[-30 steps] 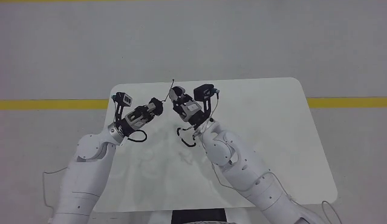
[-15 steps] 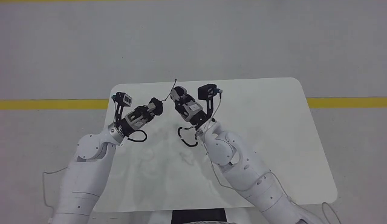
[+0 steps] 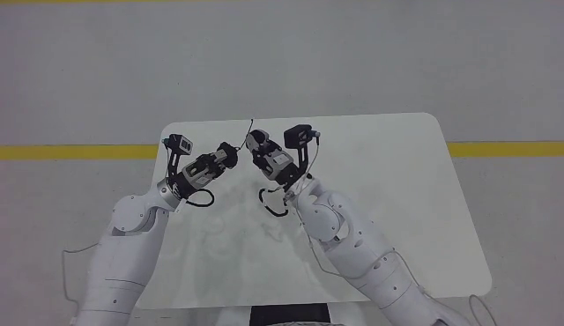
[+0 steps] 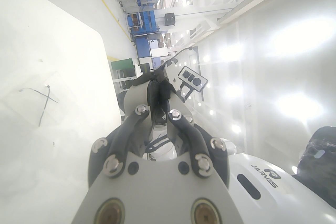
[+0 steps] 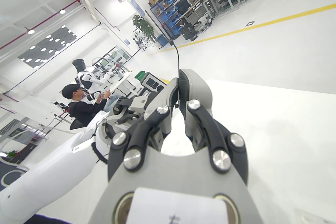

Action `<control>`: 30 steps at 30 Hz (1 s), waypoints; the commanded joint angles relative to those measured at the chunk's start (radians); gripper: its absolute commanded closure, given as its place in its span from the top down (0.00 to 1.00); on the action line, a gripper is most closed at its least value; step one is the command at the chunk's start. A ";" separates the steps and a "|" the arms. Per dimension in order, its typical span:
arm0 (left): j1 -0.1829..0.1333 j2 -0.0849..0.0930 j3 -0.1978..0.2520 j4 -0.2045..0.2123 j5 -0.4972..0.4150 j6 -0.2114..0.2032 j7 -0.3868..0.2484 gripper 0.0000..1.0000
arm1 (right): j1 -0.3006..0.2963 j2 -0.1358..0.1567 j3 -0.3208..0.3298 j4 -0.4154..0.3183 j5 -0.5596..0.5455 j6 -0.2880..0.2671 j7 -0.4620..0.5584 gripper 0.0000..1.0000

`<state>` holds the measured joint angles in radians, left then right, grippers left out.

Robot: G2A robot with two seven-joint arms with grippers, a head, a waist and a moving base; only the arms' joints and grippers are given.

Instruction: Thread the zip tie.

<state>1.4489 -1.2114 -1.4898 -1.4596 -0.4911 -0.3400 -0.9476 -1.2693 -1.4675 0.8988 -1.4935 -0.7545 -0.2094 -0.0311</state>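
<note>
Both arms are hanging close together over the white counter [image 3: 397,203]. The right gripper [image 5: 179,83] is pressing its jaws tight on a thin black zip tie [image 5: 177,59]. The tie is sticking out past the tips, up in the air, with its little head at the far end. The left gripper [image 4: 157,86] is sitting just beside it with its jaws squeezed together. I cannot tell if they are pinching the tie too. Some thin dark strands [image 4: 44,101] are lying crossed on the counter.

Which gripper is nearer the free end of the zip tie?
Right. The right gripper pinches the zip tie, whose free end sticks out just past its fingertips. The left gripper sits beside it, farther from that end.
</note>
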 commanded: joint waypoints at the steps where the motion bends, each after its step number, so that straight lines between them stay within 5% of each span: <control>1: 0.000 0.000 0.000 0.000 0.000 0.000 0.000 0.00 | -0.002 0.000 0.003 -0.001 0.001 -0.001 -0.005 0.00; 30: 0.000 0.000 0.000 0.000 0.000 0.000 0.000 0.00 | -0.007 -0.010 -0.009 0.013 -0.004 -0.022 -0.005 0.00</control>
<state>1.4489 -1.2114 -1.4898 -1.4596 -0.4911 -0.3400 -0.9476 -1.2754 -1.4773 0.8888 -1.4791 -0.7573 -0.2323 -0.0346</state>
